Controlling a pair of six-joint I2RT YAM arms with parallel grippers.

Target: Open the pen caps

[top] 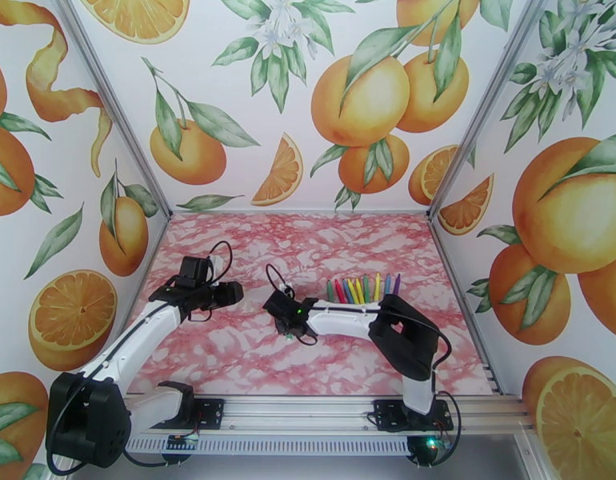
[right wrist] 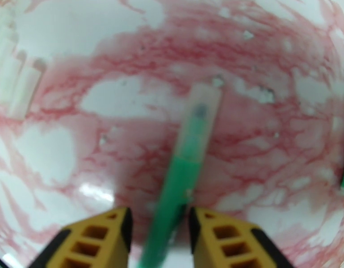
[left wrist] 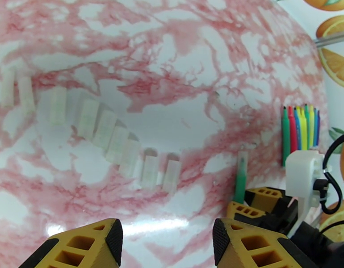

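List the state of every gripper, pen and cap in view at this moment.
left gripper: open, empty.
right gripper: open about the green pen.
green pen: not held, its clear cap still on.
row of pens: lying side by side, tips look bare.
loose clear caps: off, lying in a curved line on the table.

Left arm (top: 140,338): rises from the near-left base, bends at the elbow and reaches right toward mid-bench. Carries the left gripper (top: 228,294) above the bench, with fingers (left wrist: 82,246) spread wide apart. Right arm (top: 348,318): stretches left from the near-right base, low over the bench. Ends in the right gripper (top: 282,312), tipped downward, fingers (right wrist: 105,237) open about a green pen (right wrist: 185,152). Sits near the left gripper, not touching.
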